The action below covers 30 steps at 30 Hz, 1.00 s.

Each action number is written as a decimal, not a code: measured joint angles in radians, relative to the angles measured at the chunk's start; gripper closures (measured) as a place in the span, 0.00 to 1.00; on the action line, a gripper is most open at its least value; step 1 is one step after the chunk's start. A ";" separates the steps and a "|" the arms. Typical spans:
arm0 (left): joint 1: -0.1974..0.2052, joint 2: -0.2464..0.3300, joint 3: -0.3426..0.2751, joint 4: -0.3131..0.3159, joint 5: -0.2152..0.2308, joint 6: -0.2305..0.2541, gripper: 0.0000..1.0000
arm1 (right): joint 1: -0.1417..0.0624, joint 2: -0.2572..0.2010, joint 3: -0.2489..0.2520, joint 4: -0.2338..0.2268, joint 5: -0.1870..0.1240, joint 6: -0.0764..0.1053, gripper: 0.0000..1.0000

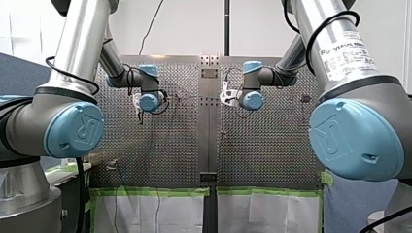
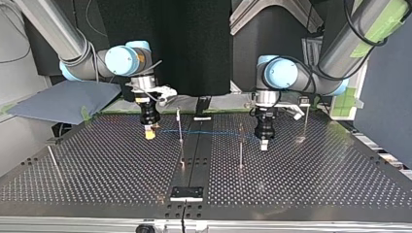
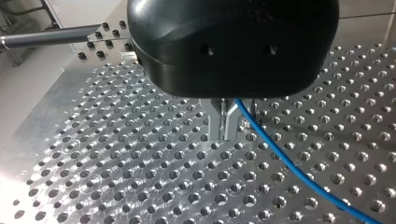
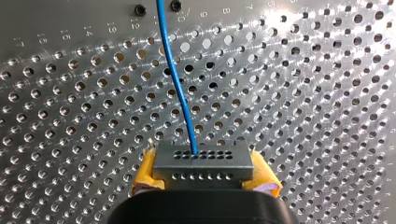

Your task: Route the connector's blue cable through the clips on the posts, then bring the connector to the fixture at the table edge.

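In the right wrist view my right gripper [image 4: 203, 179] is shut on the grey connector [image 4: 203, 162], held between its yellow pads. The blue cable [image 4: 177, 79] leaves the connector's top and runs ahead over the perforated plate. In the top view the cable [image 2: 209, 132] stretches level above the table, from my right gripper [image 2: 150, 134] past two thin posts [image 2: 180, 133] [image 2: 240, 145] to my left gripper [image 2: 264, 144]. My left gripper's metal fingers [image 3: 215, 122] stand close together low over the plate. The cable [image 3: 285, 161] comes out at them and trails off to one side.
A black fixture [image 2: 187, 193] sits at the table's near edge in the top view. Further thin posts stand at that view's right [image 2: 305, 121] and left [image 2: 53, 162]. A small black block [image 2: 202, 106] lies at the far edge. A folded blue cloth [image 2: 63, 102] lies off the table.
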<state>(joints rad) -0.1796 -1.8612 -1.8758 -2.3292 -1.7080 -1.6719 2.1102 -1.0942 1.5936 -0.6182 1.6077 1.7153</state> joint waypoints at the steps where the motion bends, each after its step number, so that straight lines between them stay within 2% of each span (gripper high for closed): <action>1: 0.000 0.000 0.000 0.000 0.002 0.000 0.76 | -0.001 0.000 0.000 0.000 -0.001 0.000 1.00; 2: 0.001 0.000 0.000 -0.001 0.004 0.000 0.67 | -0.001 0.001 0.000 0.001 -0.002 0.000 1.00; 3: 0.001 0.001 0.000 -0.001 0.006 0.001 0.67 | -0.002 0.001 0.000 0.001 -0.004 0.000 1.00; 5: 0.002 0.001 -0.001 -0.004 0.007 0.001 0.47 | -0.002 0.001 0.000 0.002 -0.007 0.000 1.00; 6: 0.002 0.001 -0.001 -0.006 0.007 0.002 0.47 | -0.002 0.001 0.000 0.003 -0.009 0.000 1.00; 8: 0.002 0.001 -0.001 -0.011 0.009 0.004 0.40 | -0.002 0.001 0.000 0.004 -0.011 0.000 1.00; 10: 0.002 0.001 -0.001 -0.023 0.010 0.006 0.37 | -0.002 0.001 0.000 0.005 -0.014 0.000 1.00; 11: 0.002 0.001 -0.001 -0.029 0.012 0.005 0.30 | -0.002 0.001 0.000 0.006 -0.015 0.000 1.00; 12: 0.003 0.001 -0.002 -0.036 0.016 0.003 0.30 | -0.002 0.001 0.000 0.008 -0.016 0.000 1.00; 13: 0.004 0.001 -0.002 -0.040 0.021 0.000 0.22 | -0.002 0.001 0.000 0.009 -0.017 0.000 1.00; 14: 0.004 0.001 -0.003 -0.043 0.026 -0.004 0.06 | -0.002 0.001 0.000 0.010 -0.018 0.000 1.00; 15: 0.005 0.001 -0.004 -0.049 0.033 -0.009 0.06 | -0.002 0.001 0.000 0.011 -0.020 0.000 1.00; 16: 0.007 0.001 -0.004 -0.053 0.039 -0.013 0.00 | -0.002 0.001 0.000 0.012 -0.022 0.000 1.00; 23: 0.014 0.001 -0.006 -0.102 0.070 -0.021 0.00 | -0.002 0.001 0.000 0.024 -0.026 0.000 1.00; 30: 0.016 0.008 -0.010 -0.141 0.128 -0.050 0.00 | 0.000 0.001 0.000 0.037 -0.026 -0.002 1.00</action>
<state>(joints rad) -0.1637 -1.8528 -1.8854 -2.4702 -1.5803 -1.7220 2.1101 -1.0931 1.5933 -0.5815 1.5818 1.7130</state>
